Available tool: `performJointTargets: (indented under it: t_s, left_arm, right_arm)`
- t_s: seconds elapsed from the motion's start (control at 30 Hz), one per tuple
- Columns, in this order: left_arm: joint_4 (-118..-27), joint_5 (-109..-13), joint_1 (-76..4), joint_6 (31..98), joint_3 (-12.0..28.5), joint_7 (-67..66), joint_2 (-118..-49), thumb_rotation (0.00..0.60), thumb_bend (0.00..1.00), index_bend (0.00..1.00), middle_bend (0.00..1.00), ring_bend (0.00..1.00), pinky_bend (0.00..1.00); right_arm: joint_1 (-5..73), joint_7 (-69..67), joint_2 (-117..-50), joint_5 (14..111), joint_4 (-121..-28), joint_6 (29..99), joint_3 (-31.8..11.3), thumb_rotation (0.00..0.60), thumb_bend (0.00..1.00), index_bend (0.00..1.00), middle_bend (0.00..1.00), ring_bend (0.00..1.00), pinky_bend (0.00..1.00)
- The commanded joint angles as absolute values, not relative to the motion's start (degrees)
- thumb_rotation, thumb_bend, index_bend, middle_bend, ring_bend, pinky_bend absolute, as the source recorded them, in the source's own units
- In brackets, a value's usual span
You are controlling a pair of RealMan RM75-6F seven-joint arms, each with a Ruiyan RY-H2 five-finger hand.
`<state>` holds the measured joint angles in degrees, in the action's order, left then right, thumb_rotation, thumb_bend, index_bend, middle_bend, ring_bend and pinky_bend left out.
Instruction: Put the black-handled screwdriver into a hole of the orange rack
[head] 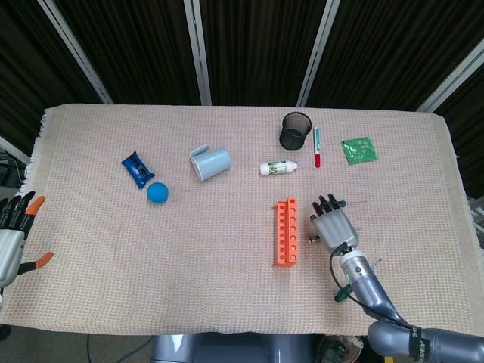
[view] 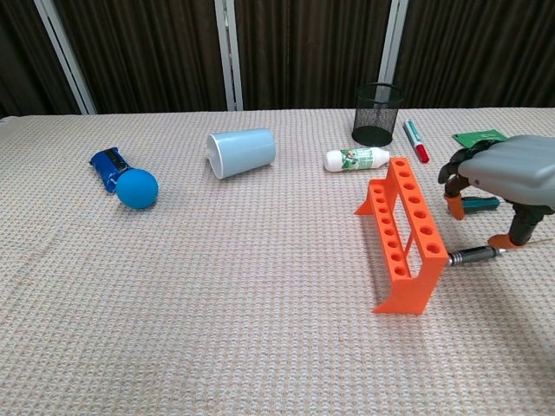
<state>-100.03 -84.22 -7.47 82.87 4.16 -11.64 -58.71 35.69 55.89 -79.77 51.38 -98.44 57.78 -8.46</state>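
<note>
The orange rack (head: 286, 231) (view: 403, 234) stands upright mid-table, its row of holes facing up. Just right of it lies the black-handled screwdriver (view: 473, 255), handle end toward the rack. In the head view only that end (head: 311, 239) shows from under my right hand (head: 333, 223) (view: 503, 178). The hand hovers directly over the tool, fingers spread and pointing down, thumb tip close beside the shaft, holding nothing. My left hand (head: 15, 234) hovers open at the table's far left edge.
A green-handled screwdriver (view: 482, 204) lies just behind my right hand; another (head: 339, 295) lies by my forearm near the front edge. Farther back are a mesh cup (head: 296, 130), red marker (head: 317, 147), green card (head: 358, 150), white bottle (head: 277, 167), blue cup (head: 210, 162), ball (head: 157, 192).
</note>
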Motion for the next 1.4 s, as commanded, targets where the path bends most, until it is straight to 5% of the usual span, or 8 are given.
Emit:
performJointTargets:
  t_s: [0.03,1.4]
  left_arm:
    - [-99.77,-83.93,-7.54,82.59,4.07,-11.08,-58.79,0.600,0.00,0.07,0.00,0.00,0.00]
    - [-98.43,-82.20,-7.78,82.07,3.91,-9.19,-58.87,0.600,0.00,0.06,0.00,0.00,0.00]
  right_arm:
    - [37.53,57.76,-81.39,48.13,-97.89,58.22,-8.19,0.600,0.23,0.43,0.13,0.00,0.00]
    - [43.26,52.90,-88.81,40.01,-90.46,60.24,-4.18,0.600,0.24,0.47,0.13,0.00,0.00]
